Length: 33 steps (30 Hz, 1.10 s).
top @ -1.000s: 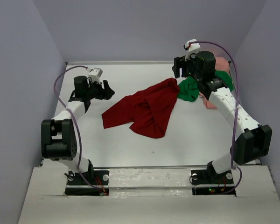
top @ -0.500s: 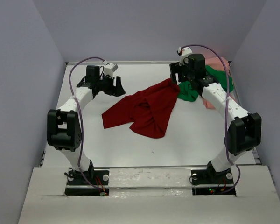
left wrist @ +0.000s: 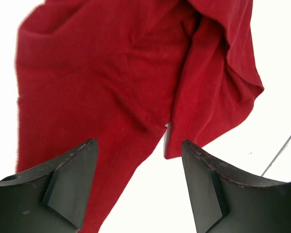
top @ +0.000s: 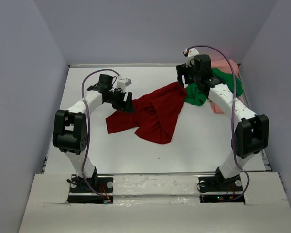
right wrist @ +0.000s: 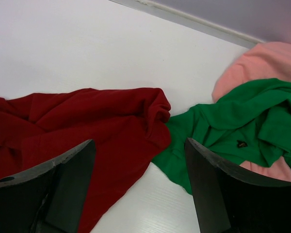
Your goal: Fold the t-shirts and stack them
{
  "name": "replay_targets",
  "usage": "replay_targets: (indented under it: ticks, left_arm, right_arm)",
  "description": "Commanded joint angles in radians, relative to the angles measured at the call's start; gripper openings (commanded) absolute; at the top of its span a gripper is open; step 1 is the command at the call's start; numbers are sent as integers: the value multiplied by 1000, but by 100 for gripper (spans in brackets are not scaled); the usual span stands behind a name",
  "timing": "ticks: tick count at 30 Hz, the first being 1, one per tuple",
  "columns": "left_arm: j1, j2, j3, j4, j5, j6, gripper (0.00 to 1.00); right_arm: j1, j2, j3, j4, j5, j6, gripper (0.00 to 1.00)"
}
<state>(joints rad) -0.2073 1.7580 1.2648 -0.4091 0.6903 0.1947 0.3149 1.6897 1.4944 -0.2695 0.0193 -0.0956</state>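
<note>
The dark red t-shirt (top: 153, 114) lies crumpled in the middle of the white table (top: 87, 141). A bright green t-shirt (top: 196, 94) touches its far right corner, bunched on top of a pale salmon pink t-shirt (top: 230, 65) at the back right. My left gripper (top: 127, 102) hangs open over the red shirt's left edge; in its wrist view the red cloth (left wrist: 111, 73) lies beyond the open left gripper (left wrist: 138, 143), nothing between the jaws. My right gripper (top: 183, 76) is open above the seam where red (right wrist: 87, 116) meets green (right wrist: 242, 121), with pink (right wrist: 262, 60) behind; the right gripper (right wrist: 138, 141) holds nothing.
Grey walls close in the table on the left, back (top: 136, 64) and right. The green and pink pile sits against the right wall. A purple cable (top: 85, 97) loops above the left arm. Both arm bases stand at the near edge.
The left arm has swung right and down, from the bare left side of the table to the red shirt's left edge. The right arm came down a little and is still moving slowly. The shirts have not moved.
</note>
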Motion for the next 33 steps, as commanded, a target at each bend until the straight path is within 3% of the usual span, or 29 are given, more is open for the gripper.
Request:
replay_targets:
  ticks: [1,8,13,24,27,28,30,31,33]
  left_arm:
    - [-3,46,-10,-96,49,28,78]
    - [-27,139,18,-51,32,0,76]
    - [-102,219,87,-31,37,-15,74]
    - [-187,230,117,-39,-38,-17,69]
    - [-187,242,113,-45,-64,-24,57]
    - [-187,242,108,-42,-81,-26,43]
    - [-187,241,94,-39,-106,-32,30]
    - [-185,238,90,-34,-115,-35,19]
    - [-184,232,79,-25,-144,-38,10]
  right_arm:
    - [4,8,64,-2,27,13,79]
    - [4,31,75,-5,30,20,79]
    - [4,36,83,-11,31,22,79]
    - [4,36,78,-10,30,17,79]
    - [4,28,76,-10,27,19,79]
    - [4,27,76,-10,22,19,79]
    - [4,24,73,-10,21,20,79]
    - [4,24,75,-10,15,20,79]
    - [4,21,70,-10,11,22,79]
